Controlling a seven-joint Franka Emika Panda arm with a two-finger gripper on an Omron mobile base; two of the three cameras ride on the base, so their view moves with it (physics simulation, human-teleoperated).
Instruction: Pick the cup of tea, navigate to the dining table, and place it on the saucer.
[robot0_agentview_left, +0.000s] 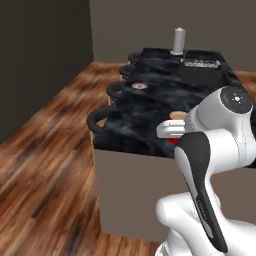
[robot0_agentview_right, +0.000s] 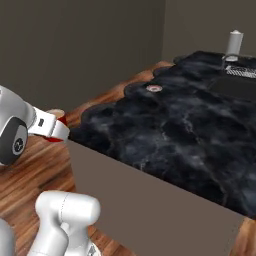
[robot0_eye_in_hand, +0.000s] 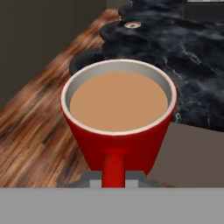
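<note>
The cup of tea (robot0_eye_in_hand: 118, 113) is a red mug full of light brown liquid, its handle pointing toward the camera in the hand view. My gripper (robot0_agentview_right: 52, 131) is shut on it and holds it upright in the air, just off the near end of the dining table (robot0_agentview_right: 190, 130). In the left base view a sliver of the cup (robot0_agentview_left: 173, 141) shows behind my forearm. The saucer (robot0_eye_in_hand: 132, 25) lies farther along the black marble top, near its left edge, and it also shows as the saucer (robot0_agentview_left: 139, 85) and the saucer (robot0_agentview_right: 154, 88).
Round black stools (robot0_agentview_left: 100, 120) line the table's left side. A pale cylinder (robot0_agentview_right: 234, 44) stands at the far end beside an inset sink (robot0_agentview_right: 235, 87). Wooden floor (robot0_agentview_left: 45, 150) lies open to the left, with dark walls beyond.
</note>
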